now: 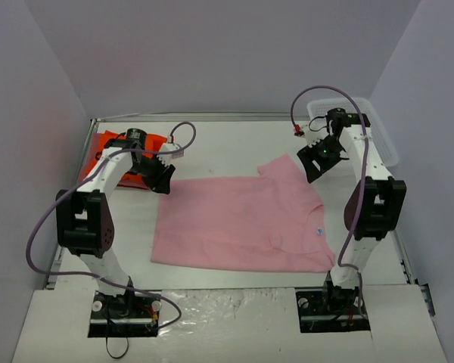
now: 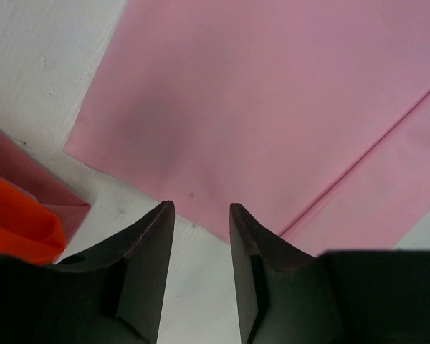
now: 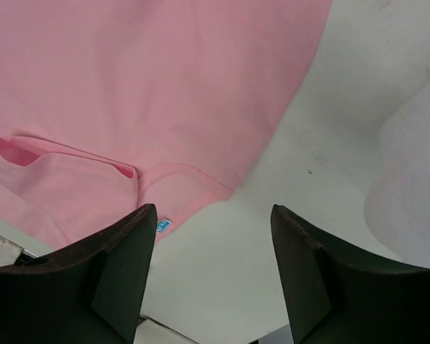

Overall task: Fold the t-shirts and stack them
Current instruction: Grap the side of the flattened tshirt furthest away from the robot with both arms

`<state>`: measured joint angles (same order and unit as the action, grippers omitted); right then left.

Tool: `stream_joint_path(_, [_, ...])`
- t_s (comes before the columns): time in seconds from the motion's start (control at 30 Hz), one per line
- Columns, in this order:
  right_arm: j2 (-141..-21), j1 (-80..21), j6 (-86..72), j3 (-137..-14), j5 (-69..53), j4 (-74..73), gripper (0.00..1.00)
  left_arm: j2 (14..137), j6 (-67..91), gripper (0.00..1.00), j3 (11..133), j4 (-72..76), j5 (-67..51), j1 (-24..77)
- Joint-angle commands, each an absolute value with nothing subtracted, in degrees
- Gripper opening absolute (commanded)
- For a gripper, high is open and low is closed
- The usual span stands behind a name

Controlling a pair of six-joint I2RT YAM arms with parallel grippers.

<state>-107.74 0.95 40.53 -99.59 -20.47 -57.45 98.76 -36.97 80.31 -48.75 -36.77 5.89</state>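
Note:
A light pink t-shirt (image 1: 242, 223) lies spread flat in the middle of the table, with one sleeve toward the back right. A bright orange t-shirt (image 1: 110, 144) lies at the back left on a dull pinkish-red one (image 2: 29, 179). My left gripper (image 1: 165, 181) hovers at the pink shirt's back-left corner. In the left wrist view this gripper (image 2: 201, 211) is open, with bare table and the pink shirt's (image 2: 272, 107) edge between its fingers. My right gripper (image 1: 314, 162) hangs by the sleeve. In the right wrist view it (image 3: 215, 211) stands open and empty beside the collar (image 3: 186, 183).
A white mesh basket (image 1: 378, 128) stands at the back right corner, just behind the right arm. Grey walls close in the table on the left, back and right. A small blue label (image 3: 163, 226) shows at the pink shirt's neck.

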Motion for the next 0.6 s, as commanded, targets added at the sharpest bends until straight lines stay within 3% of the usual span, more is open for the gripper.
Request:
stream_joint_path(0.0, [-110.6,0.4,39.5,-102.2,-23.5,-60.8,0.61,101.4,-39.3,0.35,84.3,-54.1,-42.4,4.7])
stream_joint_path(0.1, [-112.1,-1.0,39.6,-100.6,-23.6,-59.2,0.59,101.6,-43.9,0.33,83.1,-57.4,-42.4,4.7])
stream_joint_path(0.3, [-118.0,-1.8,38.5,-103.5,-23.9,-56.9,0.58,103.1,-41.9,0.38,79.1,-50.8,-38.3,2.7])
stream_joint_path(0.57, [-125.8,-2.6,36.6,-112.1,-22.7,-57.3,0.57,104.1,-37.4,0.4,76.7,-34.7,-33.0,2.1])
